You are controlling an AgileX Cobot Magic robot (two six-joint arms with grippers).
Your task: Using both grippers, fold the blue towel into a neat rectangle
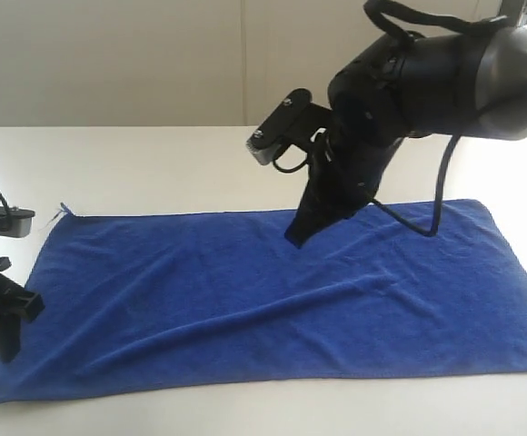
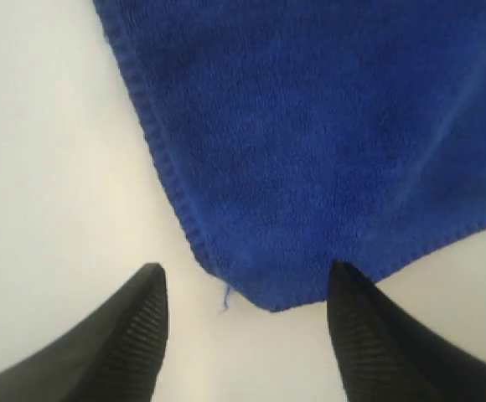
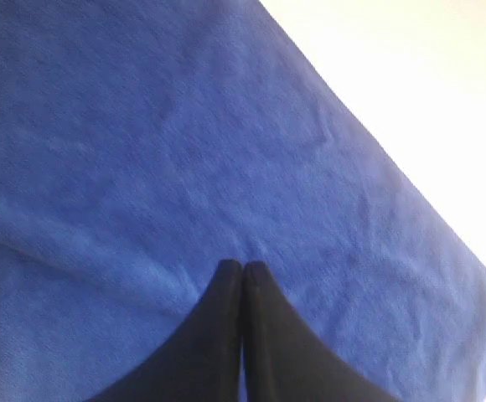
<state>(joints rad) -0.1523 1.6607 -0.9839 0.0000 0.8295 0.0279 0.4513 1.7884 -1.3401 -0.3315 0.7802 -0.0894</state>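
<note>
The blue towel (image 1: pixel 282 300) lies spread flat on the white table (image 1: pixel 154 163), long side running left to right, with shallow wrinkles. My left gripper (image 1: pixel 4 338) stands at the towel's near left corner. In the left wrist view it (image 2: pixel 245 268) is open, and the towel's corner (image 2: pixel 310 126) lies on the table between the two fingers, not gripped. My right gripper (image 1: pixel 296 240) hangs well above the towel near the middle of its far edge. Its jaws (image 3: pixel 243 265) are pressed shut with nothing between them, over the blue cloth (image 3: pixel 142 126).
Bare white table surrounds the towel on every side, with a pale wall behind. A black cable (image 1: pixel 436 200) loops down from the right arm to the towel's far right part. A short loose thread (image 2: pixel 224 298) hangs off the corner by the left gripper.
</note>
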